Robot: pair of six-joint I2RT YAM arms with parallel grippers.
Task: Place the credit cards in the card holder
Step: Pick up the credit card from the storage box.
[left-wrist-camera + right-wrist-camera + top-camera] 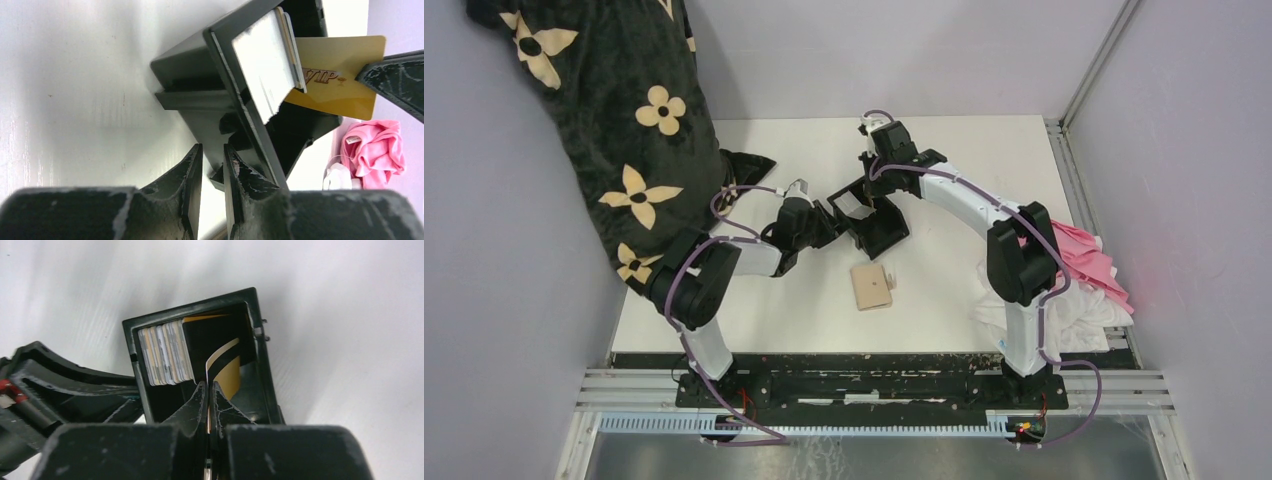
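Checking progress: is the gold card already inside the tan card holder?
No, the right gripper pinches the gold card at the black tray, and the card holder lies apart from both.

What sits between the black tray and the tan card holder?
Nothing: only a bare strip of white table separates the black tray from the card holder. Top external view shows it.

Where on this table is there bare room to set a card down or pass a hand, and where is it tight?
Free: the white table between black plastic tray and back wall; also between tan leather-like wallet and pink-and-white cloths. Crowded: at the tray, where left gripper and right gripper meet.
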